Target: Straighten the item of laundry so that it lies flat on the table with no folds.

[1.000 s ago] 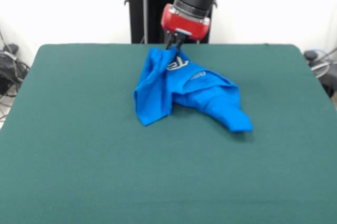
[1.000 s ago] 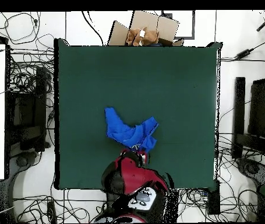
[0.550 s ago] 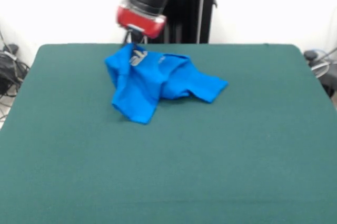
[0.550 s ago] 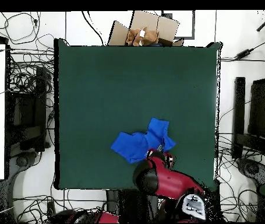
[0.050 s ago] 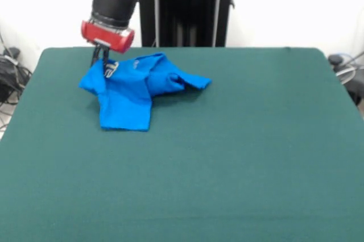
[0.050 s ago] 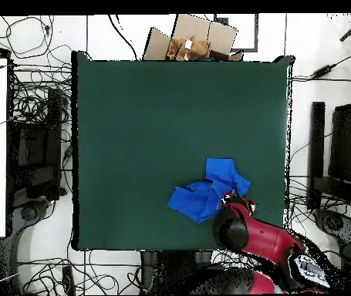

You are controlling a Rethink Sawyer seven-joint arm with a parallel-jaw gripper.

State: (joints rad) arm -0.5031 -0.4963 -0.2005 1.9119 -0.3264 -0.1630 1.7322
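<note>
One T-shirt point(image 5: 133, 88) corner pinched between fingers point(image 5: 104, 60).

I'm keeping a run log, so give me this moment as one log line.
gripper: shut on T-shirt | T-shirt: bunched, folded, one edge pinched | table: shirt near robot-side edge | task: not flat yet

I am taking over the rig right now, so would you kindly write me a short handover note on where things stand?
Gripper: shut on the blue T-shirt, pinching its upper corner by the white lettering.
T-shirt: in the front view, on the far left part of the green table; in the overhead view, near the robot's edge.
Done: one panel lies fairly flat toward the camera.
Left: the shirt is bunched, with one end folded over toward the table's middle; spread it flat and release.
</note>
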